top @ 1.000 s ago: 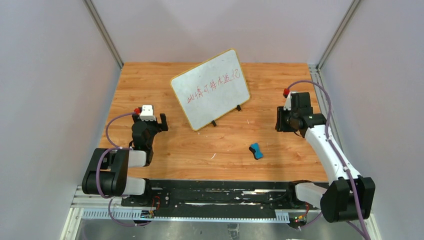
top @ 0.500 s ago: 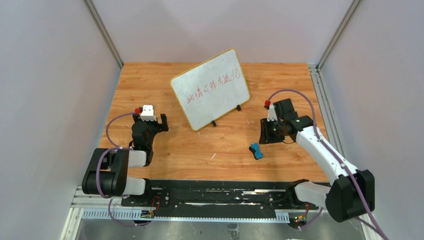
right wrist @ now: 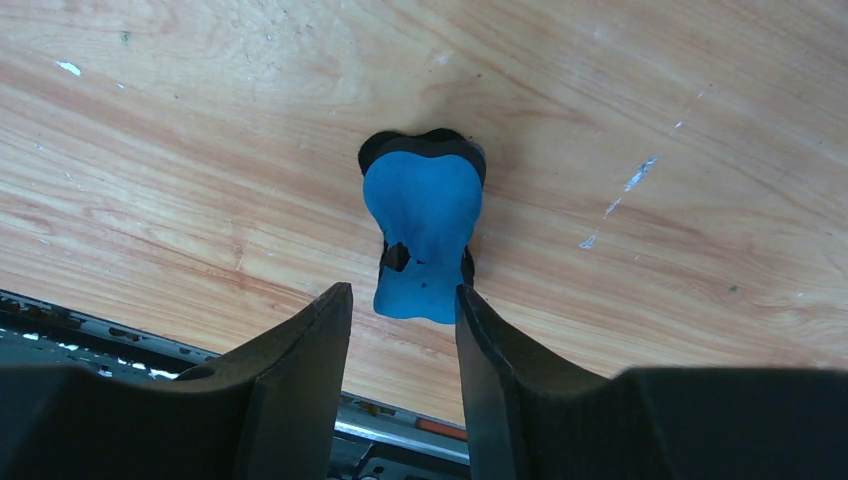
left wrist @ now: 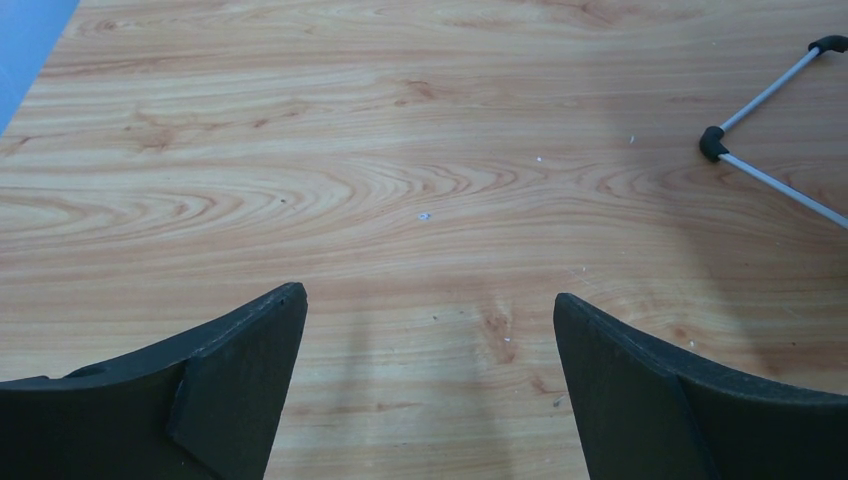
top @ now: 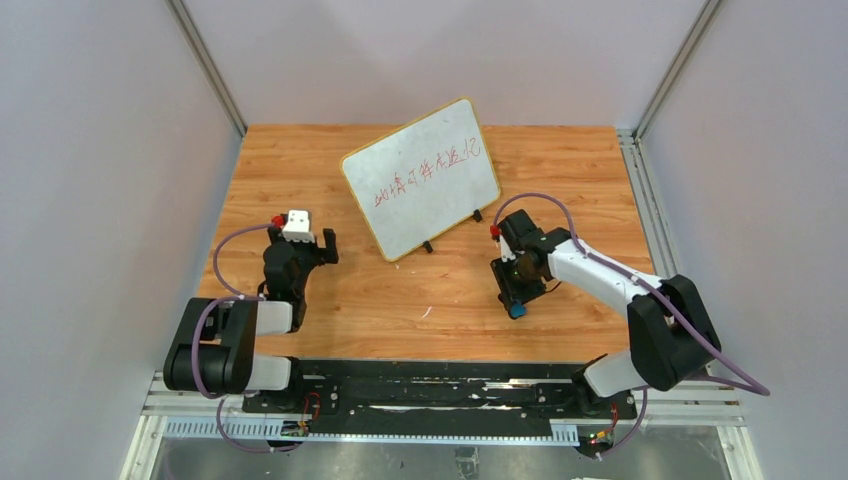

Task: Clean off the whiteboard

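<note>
- Whiteboard (top: 420, 178): stands propped on its black feet (top: 428, 246) on the wooden table (top: 300, 160), turned at a slant, with a line of red handwriting across its face.
- Blue eraser (right wrist: 425, 215): lies flat on the table, in front of the whiteboard and to its right, well apart from it.
- Right gripper (right wrist: 400, 292): lowered over the eraser in front of the whiteboard. Its fingers are parted and the eraser's near end sits between the tips. No firm pinch is visible.
- Left gripper (left wrist: 428, 295): in front of the whiteboard and to its left, fingers spread wide over bare wood, holding nothing.
- In the left wrist view, one whiteboard foot and its thin wire legs show at the right edge.
</note>
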Tool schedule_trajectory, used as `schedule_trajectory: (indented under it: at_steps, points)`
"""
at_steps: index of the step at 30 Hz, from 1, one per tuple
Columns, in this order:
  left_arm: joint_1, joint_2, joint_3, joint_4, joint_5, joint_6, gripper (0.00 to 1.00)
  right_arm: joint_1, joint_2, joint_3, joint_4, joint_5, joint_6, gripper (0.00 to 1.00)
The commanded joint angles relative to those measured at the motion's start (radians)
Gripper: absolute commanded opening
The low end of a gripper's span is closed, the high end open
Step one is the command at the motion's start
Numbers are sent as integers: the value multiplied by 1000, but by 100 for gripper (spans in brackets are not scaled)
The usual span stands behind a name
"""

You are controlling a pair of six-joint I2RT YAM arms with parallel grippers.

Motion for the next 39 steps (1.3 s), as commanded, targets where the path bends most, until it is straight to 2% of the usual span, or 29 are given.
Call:
schedule_trajectory:
  at_steps: [1, 5, 11, 17, 26, 39]
  points:
    - [-3, -66, 44, -63, 52, 33, 98, 9, 8, 11, -5, 55, -5, 44]
    - [-3, -170, 150, -355, 130, 49, 98, 9, 1, 34, -23, 72, -14, 44]
    - [11, -237, 241, -544, 247, 24, 98, 7, 28, 16, 12, 62, -18, 45]
    - [58, -259, 254, -588, 362, 9, 100, 1, 35, -20, 61, 53, -14, 45]
    - [89, -258, 312, -695, 529, 11, 95, -18, 67, -37, 105, 30, -14, 44]
    - [89, -263, 335, -761, 528, 12, 90, -26, 43, -38, 95, 37, 1, 34]
